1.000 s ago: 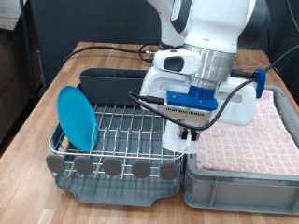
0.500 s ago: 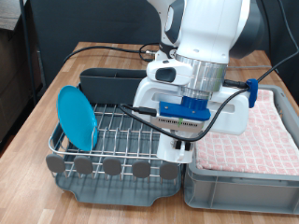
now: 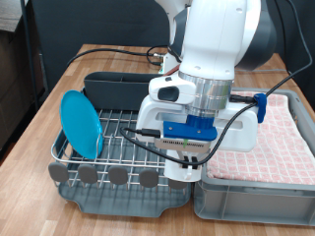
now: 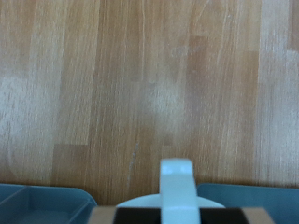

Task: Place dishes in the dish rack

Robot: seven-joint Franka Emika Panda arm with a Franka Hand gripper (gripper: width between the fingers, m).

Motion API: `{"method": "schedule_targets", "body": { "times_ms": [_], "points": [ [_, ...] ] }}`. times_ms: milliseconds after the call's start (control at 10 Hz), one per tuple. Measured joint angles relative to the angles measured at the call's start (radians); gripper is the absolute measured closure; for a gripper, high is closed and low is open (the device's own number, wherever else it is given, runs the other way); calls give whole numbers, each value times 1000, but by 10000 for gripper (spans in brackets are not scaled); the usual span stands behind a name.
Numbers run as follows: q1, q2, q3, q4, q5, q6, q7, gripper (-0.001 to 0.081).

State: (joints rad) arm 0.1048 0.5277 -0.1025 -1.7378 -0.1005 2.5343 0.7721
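The blue plate [image 3: 81, 123] stands on edge in the chrome wire dish rack [image 3: 123, 138], at the end towards the exterior view's left. My gripper [image 3: 189, 165] is low over the opposite end of the rack, its fingers mostly hidden under the hand. It is shut on the small white cup [image 3: 179, 173], whose rim also shows in the wrist view [image 4: 173, 198] above the wooden tabletop. The wooden spoon is mostly hidden behind the gripper. The long grey utensil caddy [image 3: 113, 87] lies along the rack's far side.
A grey bin lined with pink checked cloth [image 3: 276, 147] stands right beside the rack on the exterior view's right. Black cables [image 3: 148, 54] trail across the wooden table [image 3: 54, 98] behind the caddy.
The gripper has come down and moved slightly left with the white cup, from above the rack's right end to close over its wires. The plate has not moved.
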Motion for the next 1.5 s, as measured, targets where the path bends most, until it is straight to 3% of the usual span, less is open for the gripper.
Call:
{"method": "schedule_targets", "body": {
  "times_ms": [600,700,800,900,1000,1100,1200,1300,1400,1500],
  "points": [
    [-23,82,14,92,19,-68,-34,735],
    [-23,86,14,106,17,-93,-34,656],
    [-22,88,14,121,16,-117,-37,656],
    [-22,89,14,136,16,-145,-44,494],
    [-23,90,19,154,20,-184,-60,494],
    [-26,92,29,180,32,-250,-81,313],
    [-31,93,40,209,46,-314,-100,313],
    [-32,93,45,230,51,-352,-107,114],
    [-31,93,47,245,51,-372,-107,114],
    [-29,91,47,257,49,-384,-103,31]
  ]
}}
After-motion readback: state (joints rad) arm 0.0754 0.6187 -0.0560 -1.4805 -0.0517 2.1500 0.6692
